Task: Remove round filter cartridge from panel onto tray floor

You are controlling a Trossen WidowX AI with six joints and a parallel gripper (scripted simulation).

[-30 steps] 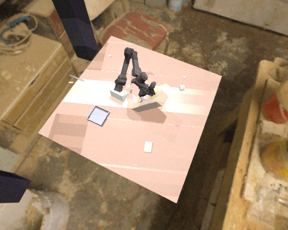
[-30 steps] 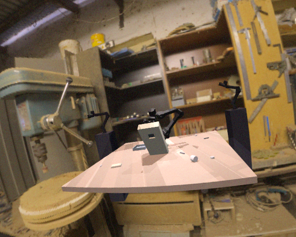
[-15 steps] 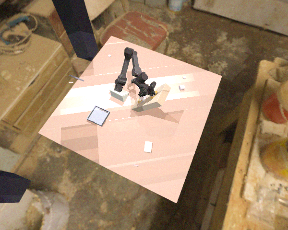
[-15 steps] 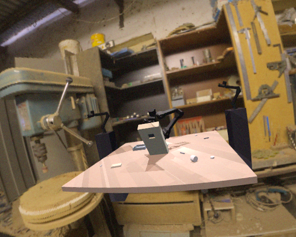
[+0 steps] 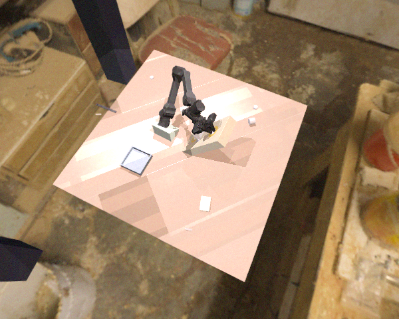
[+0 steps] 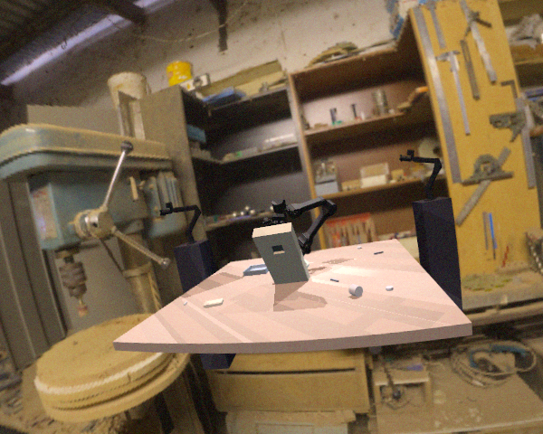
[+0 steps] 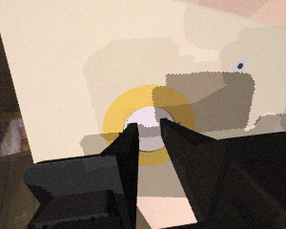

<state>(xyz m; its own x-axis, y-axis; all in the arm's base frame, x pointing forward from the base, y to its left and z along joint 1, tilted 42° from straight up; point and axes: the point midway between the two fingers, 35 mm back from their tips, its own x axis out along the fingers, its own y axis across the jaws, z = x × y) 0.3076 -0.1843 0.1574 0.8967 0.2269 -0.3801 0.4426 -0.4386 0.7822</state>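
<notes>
The cream service panel (image 5: 226, 133) (image 6: 281, 261) (image 7: 62, 48) stands tilted in the middle of the pink table (image 5: 193, 240). In the wrist view a yellow ring (image 7: 119, 114) on the panel's face surrounds the pale round filter cartridge (image 7: 150, 118). My gripper (image 7: 148, 123) (image 5: 205, 130) is at the panel's face and shut on the cartridge, the dark fingertips at the slots on its face. Whether the cartridge sits flush or stands a little out of the hole I cannot tell. The square grey-rimmed tray (image 5: 128, 156) (image 6: 255, 269) lies flat on the table to the left of the arm's base, with nothing in it.
A small white cylinder (image 5: 251, 120) (image 6: 355, 289) and a flat white block (image 5: 205, 203) (image 6: 213, 302) lie loose on the table. Dark blue posts (image 5: 105, 37) (image 6: 435, 242) stand at the table's edges. The arm's pale base block (image 5: 165, 131) sits beside the panel.
</notes>
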